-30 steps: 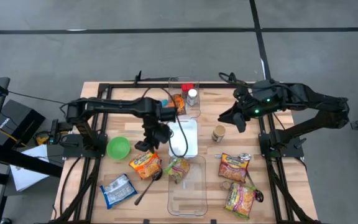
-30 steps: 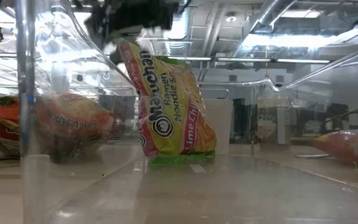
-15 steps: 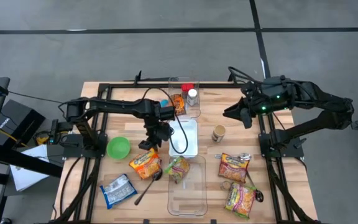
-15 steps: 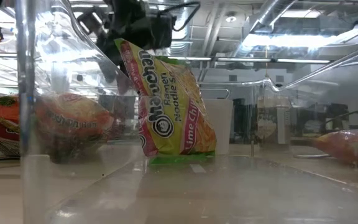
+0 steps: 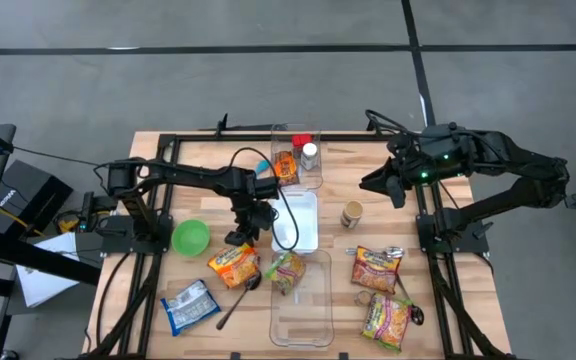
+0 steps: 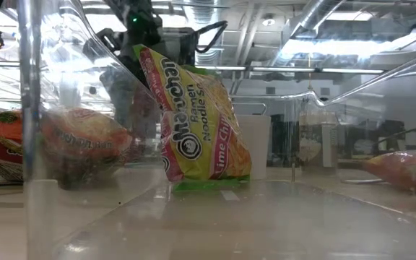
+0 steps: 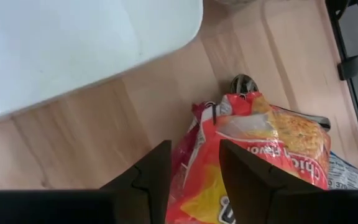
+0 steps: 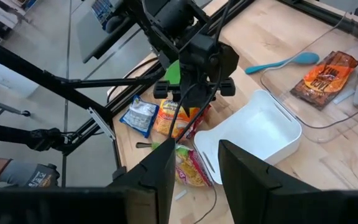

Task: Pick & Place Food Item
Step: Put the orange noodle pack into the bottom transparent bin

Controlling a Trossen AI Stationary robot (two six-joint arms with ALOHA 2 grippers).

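The orange noodle packet lies flat on the wooden surface, between the green bowl and the clear bin, just off the near left corner of the white tray. Its long axis runs diagonally, with one end toward the tray and the other toward the silver packet nearer the front edge. In the left wrist view, the packet sits directly beyond the tool's 2 fingers, with a dark spoon just past its far end.

The left tool is directly above the tray-side end of the orange packet. Compared with 1.0 s ago, it has dropped lower. Its fingers are spread, with the packet showing in the gap and no contact visible.

A second noodle packet, green and yellow, stands against the bin's left wall; in the low view it is upright, and its position is unchanged.

The right tool hangs near the far right edge of the surface, its fingers spread and empty. Since 1.0 s ago, it has moved slightly outward.
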